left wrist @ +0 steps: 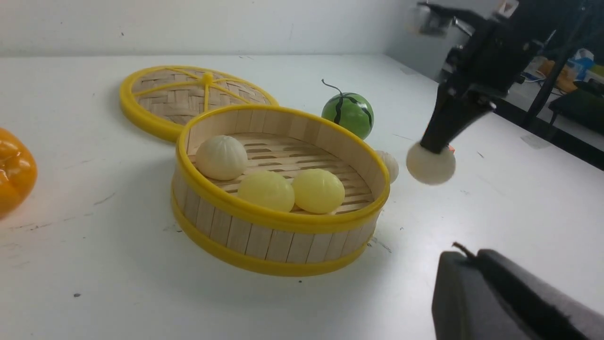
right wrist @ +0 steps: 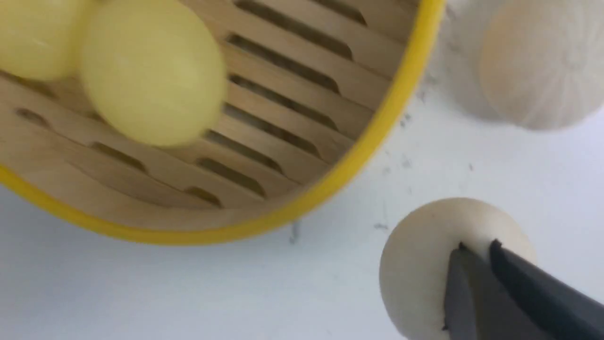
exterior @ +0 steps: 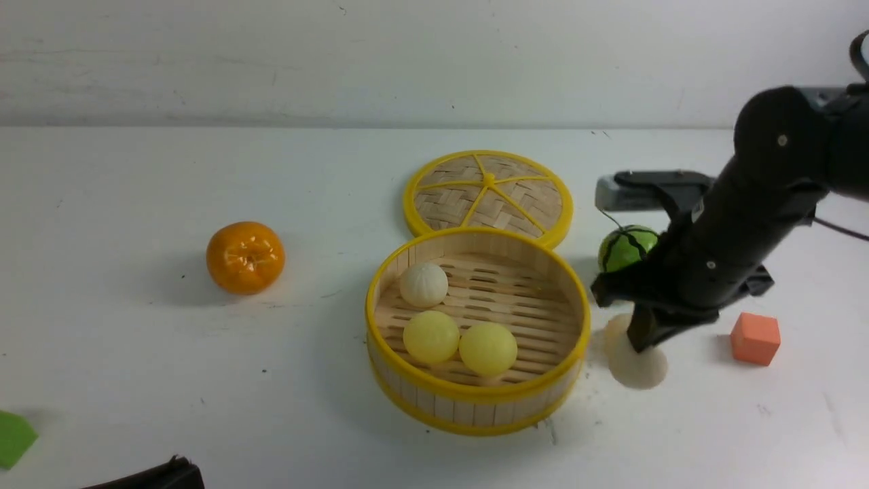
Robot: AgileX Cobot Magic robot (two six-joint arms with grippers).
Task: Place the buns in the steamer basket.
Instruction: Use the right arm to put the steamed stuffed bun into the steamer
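Three cream-white pleated buns (exterior: 423, 284) (exterior: 641, 372) (left wrist: 391, 165) and two smooth pale yellow buns (exterior: 431, 336) (exterior: 487, 348) made five in all. There was one bamboo steamer basket (exterior: 475, 407), one woven lid (exterior: 489, 193), one glossy orange (exterior: 245, 257), one green striped watermelon ball (exterior: 623, 246) and one orange-red cube (exterior: 755, 338). A single flat green piece (exterior: 12, 438) showed at the edge of the front view, partly cut off.

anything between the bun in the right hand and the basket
Nothing sits directly between. The right hand holds the bun beside the basket, whose wall it must clear; another white bun lies just off the route.
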